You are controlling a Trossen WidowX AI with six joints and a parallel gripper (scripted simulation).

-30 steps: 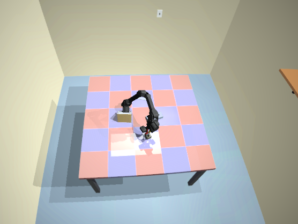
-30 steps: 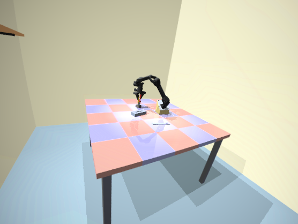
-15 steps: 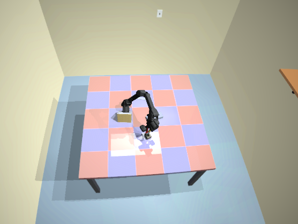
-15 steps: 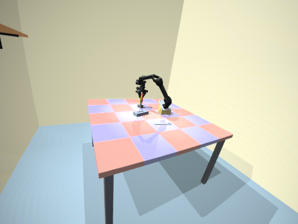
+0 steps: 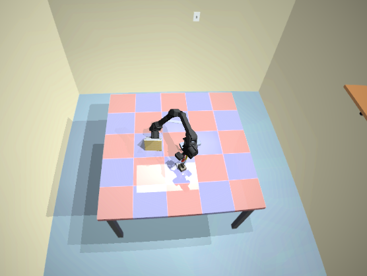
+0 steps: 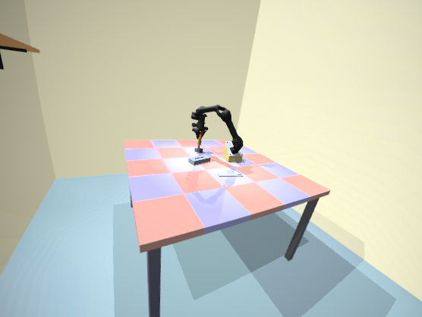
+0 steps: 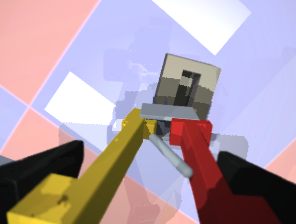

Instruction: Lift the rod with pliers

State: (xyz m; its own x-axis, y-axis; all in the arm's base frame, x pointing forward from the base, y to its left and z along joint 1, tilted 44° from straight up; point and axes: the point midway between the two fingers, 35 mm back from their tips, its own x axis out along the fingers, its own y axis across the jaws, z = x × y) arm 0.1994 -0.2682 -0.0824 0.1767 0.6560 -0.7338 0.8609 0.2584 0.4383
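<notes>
A black robot arm (image 5: 188,127) (image 6: 231,127) arches over a checkered table (image 5: 214,168) (image 6: 163,224) of pink and lavender squares, its gripper (image 5: 184,156) (image 6: 200,134) (image 7: 150,154) pointed down and clamped on the handles of the locking pliers (image 5: 183,160) (image 6: 199,139) (image 7: 195,150). Seen from the wrist, one handle is yellow and the other red, with a black finger at the outer side of each; a grey crosspiece lies at their far ends and a pale, slanting rod-shaped part shows between them. The fingers stand well apart, with the handles filling the space between. The pliers hang jaws down at the small taupe holster (image 5: 181,168) (image 6: 198,150) (image 7: 164,90), whose dark slot shows beyond the grey crosspiece in the wrist view; whether the jaw tips touch the holster cannot be told from here. A grey slotted block (image 5: 199,143) (image 6: 199,160) sits on the table near the holster, on the side toward the exterior camera, partly hidden by the arm from above. Its narrow dark channel runs along the top, apart from the pliers, and the rod inside is too small to make out. The arm rises beside a yellowish wedge-shaped base (image 5: 153,145) (image 6: 228,155), while a thin pale strip (image 5: 173,121) (image 6: 230,175) lies flat elsewhere on the squares. Bright light falls in a patch around the holster, cut by the arm's shadow, and cream walls (image 5: 165,49) (image 6: 133,76) rise behind the scene.
</notes>
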